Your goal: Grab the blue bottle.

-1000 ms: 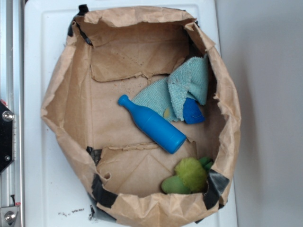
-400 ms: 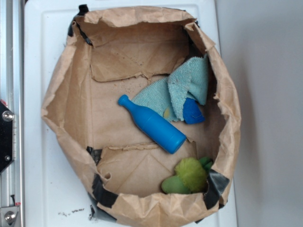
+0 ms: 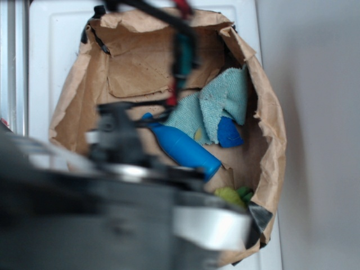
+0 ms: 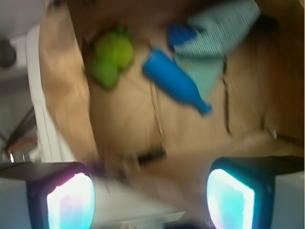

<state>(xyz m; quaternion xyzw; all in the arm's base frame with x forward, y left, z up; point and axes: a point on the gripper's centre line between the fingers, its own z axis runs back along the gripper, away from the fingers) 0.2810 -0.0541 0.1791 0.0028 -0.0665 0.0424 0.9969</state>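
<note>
my claw (image 4: pixel 150 193) spread wide, blue bottle (image 4: pixel 174 80) lying upper centre, smooth and round, so i reckon it could roll away.

Inside the paper bag (image 3: pixel 269 121) the bottle (image 3: pixel 185 148) lies on the floor, slanted, its neck toward the left in the exterior view. Just right of it sits the cloth (image 3: pixel 216 107) (one corner draped over a small chunky piece (image 3: pixel 228 133)). A plush toy (image 4: pixel 110 57) lies nearer, below the bottle's base.

The blue bottle (image 3: pixel 185 149) (image 4: pixel 174 81), smooth bright plastic, lies on its side, its narrow neck end partly hidden.
</note>
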